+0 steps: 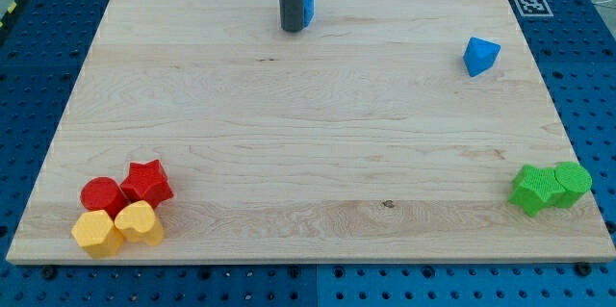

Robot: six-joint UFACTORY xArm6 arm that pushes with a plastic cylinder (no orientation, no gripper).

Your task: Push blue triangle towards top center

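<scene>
My tip (291, 28) rests on the wooden board (308, 153) near the view's top centre. A blue block (308, 7) sits just behind and right of the rod, mostly hidden by it, so its shape is unclear. It looks to be touching the rod or very close to it. A second blue block (480, 55), a pointed, triangle-like shape, lies far to the view's right, near the upper right part of the board, well apart from my tip.
At the view's bottom left sit a red star (147, 183), a red cylinder (102, 196), a yellow hexagon (96, 234) and a yellow heart (140, 223), bunched together. At the bottom right sit two green blocks (535, 189) (574, 183). A fiducial tag (530, 5) marks the top right corner.
</scene>
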